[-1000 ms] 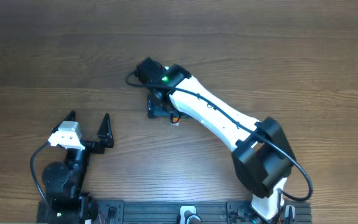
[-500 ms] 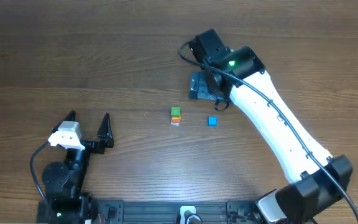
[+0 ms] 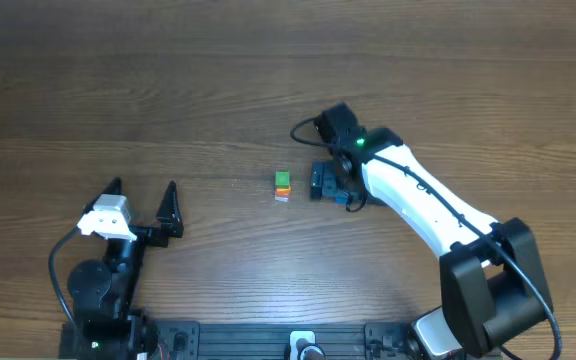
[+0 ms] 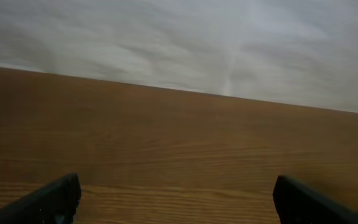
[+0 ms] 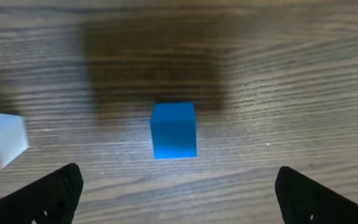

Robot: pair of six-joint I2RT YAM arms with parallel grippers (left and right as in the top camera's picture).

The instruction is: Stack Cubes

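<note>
Since the earlier frame, the right gripper (image 5: 178, 196) is brought back and lowered over the blue cube (image 5: 173, 130), with its jaws spread wide and nothing held. The cube is positioned near the green-and-orange stack (image 3: 282, 184). The left gripper (image 3: 144, 192) is parked open and empty. If the descent is skewed, the cube may be pushed aside or the stack struck.
</note>
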